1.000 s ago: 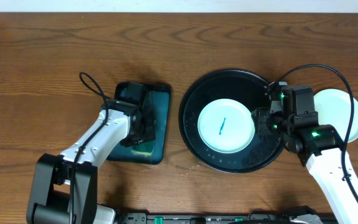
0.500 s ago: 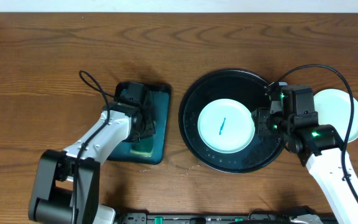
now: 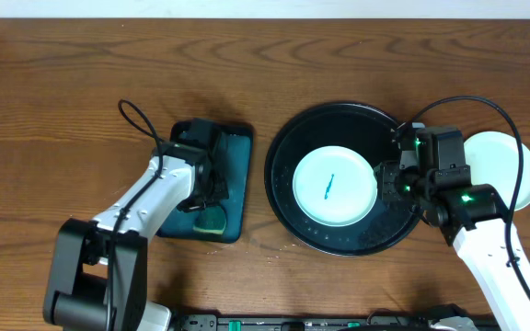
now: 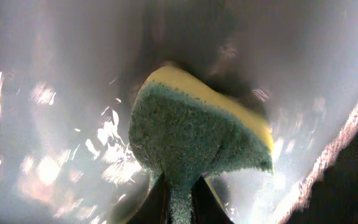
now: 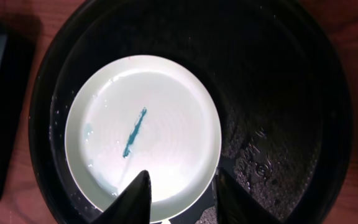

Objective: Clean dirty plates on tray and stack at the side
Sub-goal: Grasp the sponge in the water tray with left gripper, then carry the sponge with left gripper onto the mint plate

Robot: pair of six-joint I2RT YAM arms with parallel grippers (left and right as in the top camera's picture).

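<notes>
I count two plates: one smeared plate (image 5: 148,124) on the tray (image 5: 278,81), one clean plate (image 3: 500,161) beside it. My left gripper (image 4: 179,193) pinches one sponge (image 4: 191,134); my right gripper (image 5: 180,190) stands partly open.

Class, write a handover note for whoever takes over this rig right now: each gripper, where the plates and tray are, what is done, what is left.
Left gripper: shut on the sponge, over the teal tray.
Right gripper: open, fingers above the right rim of the plate.
That plate lies in the black tray and has a blue smear.
Side plate: on the table right of the tray, partly hidden by the right arm; cannot tell if more are stacked there.
Done: that side plate is off the tray.
Left: wipe the smeared plate, then stack it at the side.
</notes>
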